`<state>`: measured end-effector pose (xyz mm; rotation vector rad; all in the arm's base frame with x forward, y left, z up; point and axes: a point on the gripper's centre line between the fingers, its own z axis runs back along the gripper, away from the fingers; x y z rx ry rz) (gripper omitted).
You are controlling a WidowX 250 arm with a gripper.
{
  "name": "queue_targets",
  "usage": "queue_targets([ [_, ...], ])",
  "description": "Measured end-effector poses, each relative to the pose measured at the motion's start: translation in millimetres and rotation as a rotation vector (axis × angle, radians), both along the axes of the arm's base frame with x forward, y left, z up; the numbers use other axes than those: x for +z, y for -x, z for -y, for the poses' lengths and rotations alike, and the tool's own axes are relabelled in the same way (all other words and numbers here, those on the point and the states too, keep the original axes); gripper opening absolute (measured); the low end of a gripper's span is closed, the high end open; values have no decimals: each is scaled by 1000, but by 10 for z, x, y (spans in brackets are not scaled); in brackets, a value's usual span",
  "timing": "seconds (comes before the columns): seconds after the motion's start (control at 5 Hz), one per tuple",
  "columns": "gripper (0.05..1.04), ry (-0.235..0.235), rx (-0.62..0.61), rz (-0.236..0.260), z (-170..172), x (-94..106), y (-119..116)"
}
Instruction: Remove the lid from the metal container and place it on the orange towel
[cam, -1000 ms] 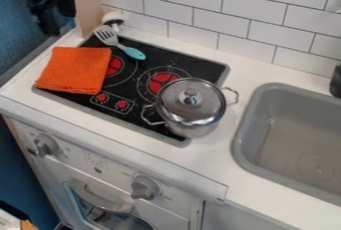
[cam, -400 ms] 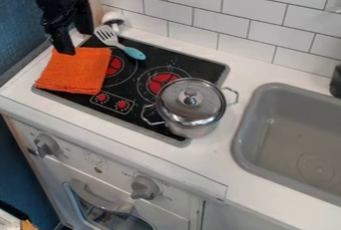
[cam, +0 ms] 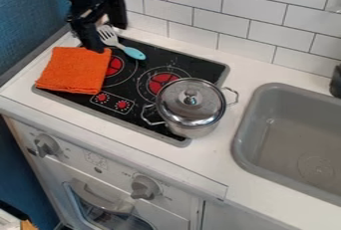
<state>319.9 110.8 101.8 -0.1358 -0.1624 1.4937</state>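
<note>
The black two-finger gripper (cam: 108,36) hangs over the back left of the cooktop (cam: 170,57) in the camera view, its 2 fingers spread wide with nothing held between them, close to the slotted spatula (cam: 134,54) and the orange towel (cam: 72,72). The metal lid (cam: 180,105) sits on the 2-handled stainless pot (cam: 193,130), well apart from the claw, lower and to its right, at the cooktop's front right.

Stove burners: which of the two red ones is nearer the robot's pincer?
The burner partly covered by the orange towel is nearer the pincer; the other burner, partly hidden by the metal pot, lies farther off.
</note>
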Motion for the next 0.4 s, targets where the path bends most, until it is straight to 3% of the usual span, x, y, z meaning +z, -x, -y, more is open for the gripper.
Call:
queue_targets([
  [0.4, 1000, -17, -207, 28, 669, 61, 48],
])
